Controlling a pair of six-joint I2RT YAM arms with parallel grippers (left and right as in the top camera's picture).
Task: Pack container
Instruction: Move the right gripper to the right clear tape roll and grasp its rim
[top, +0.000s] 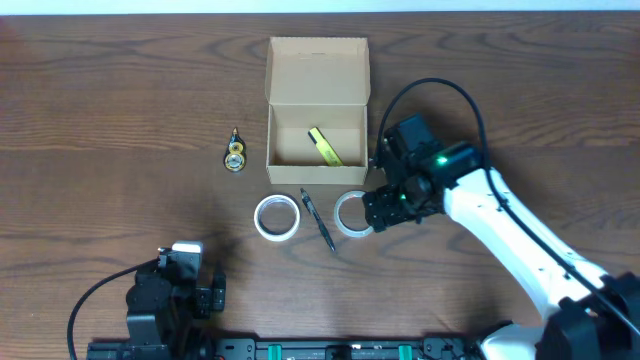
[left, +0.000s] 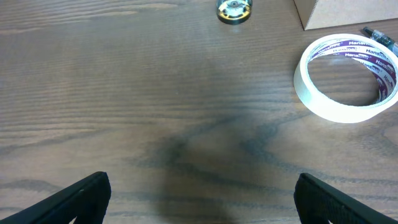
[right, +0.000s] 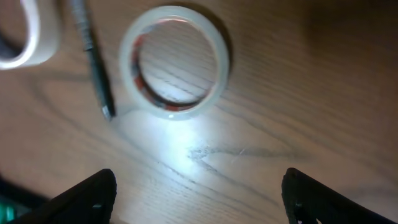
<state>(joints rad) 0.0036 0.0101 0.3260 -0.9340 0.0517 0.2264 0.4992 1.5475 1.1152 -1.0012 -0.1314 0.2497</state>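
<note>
The tan cardboard container (top: 317, 105) stands open at the back centre, lid flap up, with a yellow marker (top: 325, 146) inside. Its corner shows in the left wrist view (left: 348, 14). In front of it lie a white tape roll (top: 276, 217), a dark pen (top: 318, 220) and a clear tape roll (top: 351, 213). My right gripper (right: 199, 199) is open and empty, hovering just right of the clear tape roll (right: 174, 61), with the pen (right: 92, 56) and white roll (right: 25, 34) beyond. My left gripper (left: 200, 202) is open and empty near the front left edge, the white roll (left: 348, 78) ahead at right.
A small gold-coloured round object (top: 235, 155) lies left of the container; it also shows in the left wrist view (left: 234, 10). The right arm (top: 520, 240) stretches from the front right corner. The table's front rail (top: 300, 350) runs below.
</note>
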